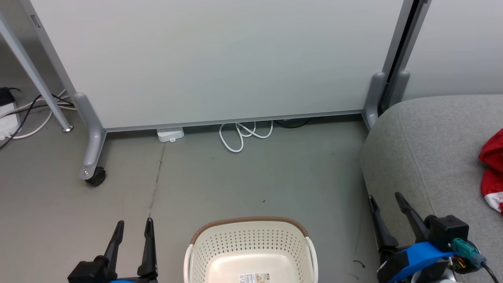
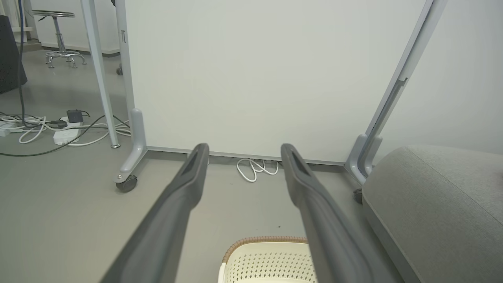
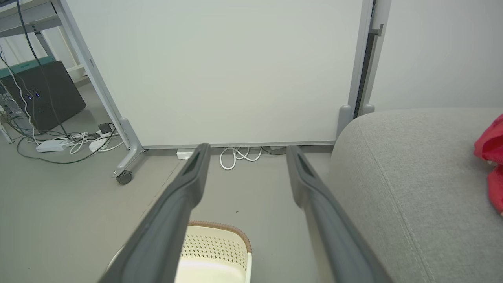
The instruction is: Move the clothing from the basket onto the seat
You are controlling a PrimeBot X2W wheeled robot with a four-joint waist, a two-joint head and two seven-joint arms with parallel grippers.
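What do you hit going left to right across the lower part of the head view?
left claw → basket → right claw → clothing

In your head view, a cream plastic laundry basket (image 1: 251,239) with perforated sides, a brown rim and white handles stands upright on the floor at bottom centre, its pale base and a printed label showing. To its right is the grey woven seat (image 1: 428,149), rounded at the edge. Crumpled red clothing (image 1: 493,169) with a white band lies on it, cut off by the frame.
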